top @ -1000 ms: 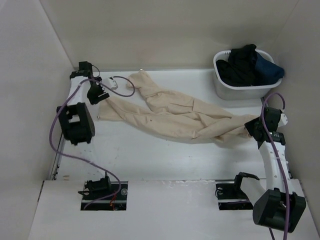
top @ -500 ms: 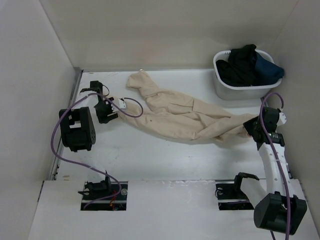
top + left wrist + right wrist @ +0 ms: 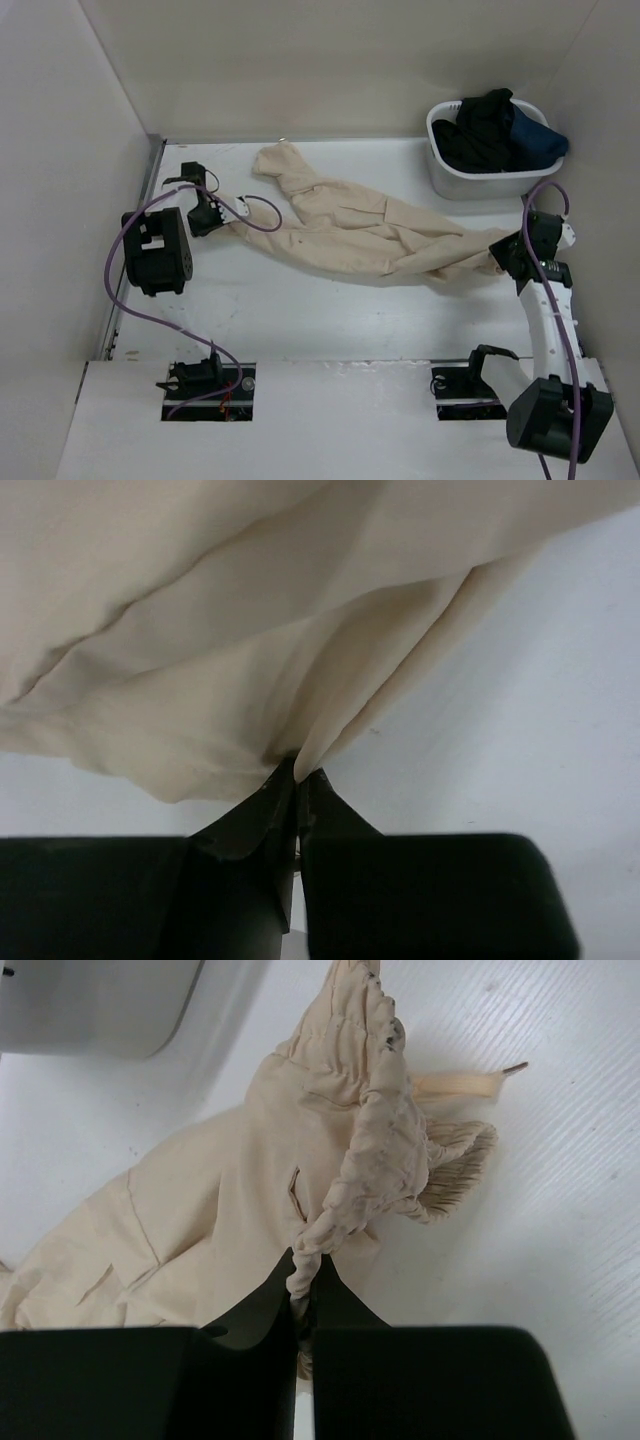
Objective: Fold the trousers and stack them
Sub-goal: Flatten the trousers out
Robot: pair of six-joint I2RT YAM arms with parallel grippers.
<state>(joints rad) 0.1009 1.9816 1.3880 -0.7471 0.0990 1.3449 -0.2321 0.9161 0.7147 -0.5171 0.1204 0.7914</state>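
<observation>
right tool [image 3: 302,1295] pinching trousers [image 3: 250,1210] gathered waistband, white table [image 3: 520,1220]

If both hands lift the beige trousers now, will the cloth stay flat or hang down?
It will probably sag: the trousers lie in soft wrinkles and fold loosely at the left hand. They seem light, as the right hand pinches only a thin bit of the gathered edge. The loose far end would likely dangle.

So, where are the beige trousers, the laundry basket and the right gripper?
beige trousers [image 3: 360,235], top external view, middle of the cloth.
laundry basket [image 3: 475,182], top external view, front wall.
right gripper [image 3: 302,1285], right wrist view, between its fingertips.
</observation>
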